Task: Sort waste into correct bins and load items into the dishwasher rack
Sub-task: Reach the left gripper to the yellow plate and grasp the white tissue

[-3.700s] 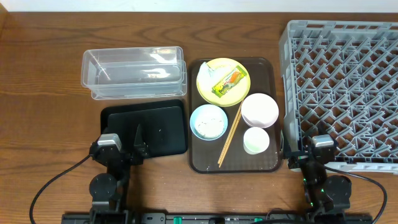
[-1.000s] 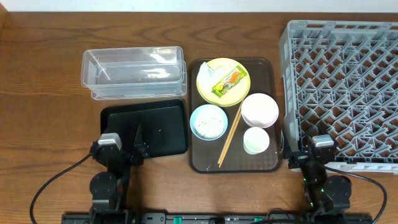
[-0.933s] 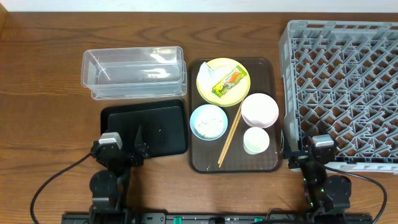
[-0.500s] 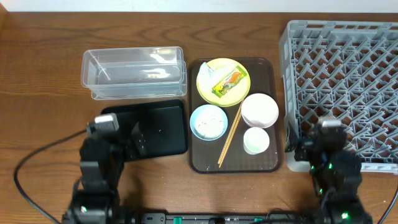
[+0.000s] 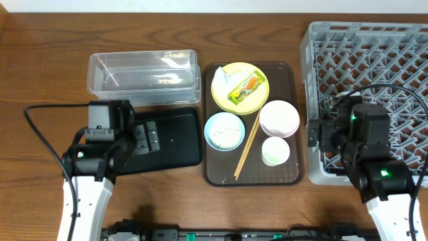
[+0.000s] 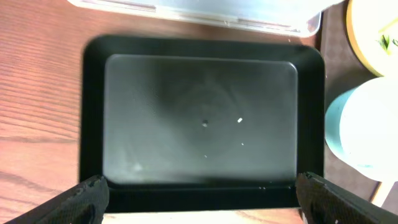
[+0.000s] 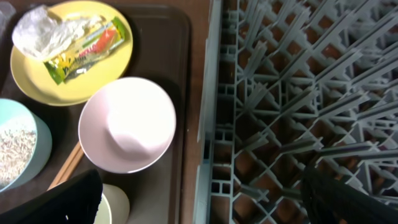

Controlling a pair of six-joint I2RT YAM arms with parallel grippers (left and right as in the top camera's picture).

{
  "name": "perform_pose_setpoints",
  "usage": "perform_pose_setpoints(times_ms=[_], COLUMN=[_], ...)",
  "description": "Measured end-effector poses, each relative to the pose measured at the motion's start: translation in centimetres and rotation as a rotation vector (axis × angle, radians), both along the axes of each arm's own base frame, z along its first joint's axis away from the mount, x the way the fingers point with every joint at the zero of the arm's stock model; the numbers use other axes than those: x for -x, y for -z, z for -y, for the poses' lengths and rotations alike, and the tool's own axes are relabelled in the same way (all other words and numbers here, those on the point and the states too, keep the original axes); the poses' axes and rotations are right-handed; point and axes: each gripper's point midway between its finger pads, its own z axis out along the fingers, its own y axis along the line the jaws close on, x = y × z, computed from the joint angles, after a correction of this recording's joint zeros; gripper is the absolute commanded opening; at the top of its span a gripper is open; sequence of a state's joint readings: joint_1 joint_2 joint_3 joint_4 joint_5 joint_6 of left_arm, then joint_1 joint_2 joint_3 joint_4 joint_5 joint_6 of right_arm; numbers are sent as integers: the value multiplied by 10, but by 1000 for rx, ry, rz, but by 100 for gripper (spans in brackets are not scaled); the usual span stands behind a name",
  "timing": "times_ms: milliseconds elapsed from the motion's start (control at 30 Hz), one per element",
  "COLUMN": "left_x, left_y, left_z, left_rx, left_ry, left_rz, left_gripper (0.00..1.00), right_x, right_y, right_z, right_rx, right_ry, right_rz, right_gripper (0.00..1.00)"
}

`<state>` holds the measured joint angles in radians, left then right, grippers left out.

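The green-and-orange wrapper (image 5: 245, 86) lies on the yellow plate (image 5: 227, 99) on the brown tray. The light blue bowl (image 5: 224, 130) holds white rice scraps (image 7: 13, 144). The pink-white bowl (image 5: 279, 118), white cup (image 5: 275, 150) and chopsticks (image 5: 247, 146) lie beside it. The clear tub (image 5: 144, 77) and black tray (image 5: 177, 140) are to the left, and the grey rack (image 5: 374, 67) is to the right. My left gripper (image 6: 202, 202) is open and empty above the black tray's (image 6: 202, 118) near edge. My right gripper (image 7: 208, 199) is open and empty, straddling the rack's (image 7: 298, 93) left wall beside the pink-white bowl (image 7: 127, 124).
The brown serving tray (image 5: 291, 73) holds the dishes between the bins and the rack. A crumpled clear plastic scrap (image 7: 37, 31) lies on the plate next to the wrapper (image 7: 87, 50). Black cables trail from both arms over the table and the rack.
Both arms have turned and moved forward. The left gripper is now over the black tray, the right over the rack's left wall. The objects have not moved.
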<state>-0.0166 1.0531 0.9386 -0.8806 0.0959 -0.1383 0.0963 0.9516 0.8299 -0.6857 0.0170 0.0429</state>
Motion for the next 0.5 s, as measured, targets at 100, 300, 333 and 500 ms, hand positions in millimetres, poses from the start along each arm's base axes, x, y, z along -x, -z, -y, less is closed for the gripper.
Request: perform_pose_setpoints(times_ms=[100,300,333,500], left_x=[-14,-38,-40,-74], left_y=[-3,-16,-17,-36], left_z=[8,26,28,54], left_rx=[40,95,97,85], left_ry=[22,76,82,172], left_rz=[42,121,121,138], left_gripper=[98,98,98,98], right_x=[0,0,0,0], right_y=[2,2,2,2], right_z=[-1,-2,-2,-2], right_rx=[-2,-6,-6,-6], right_ry=[-3,-7,-7,-7], right_rz=[-10,-10,-10,-10], right_gripper=[99,99,99,99])
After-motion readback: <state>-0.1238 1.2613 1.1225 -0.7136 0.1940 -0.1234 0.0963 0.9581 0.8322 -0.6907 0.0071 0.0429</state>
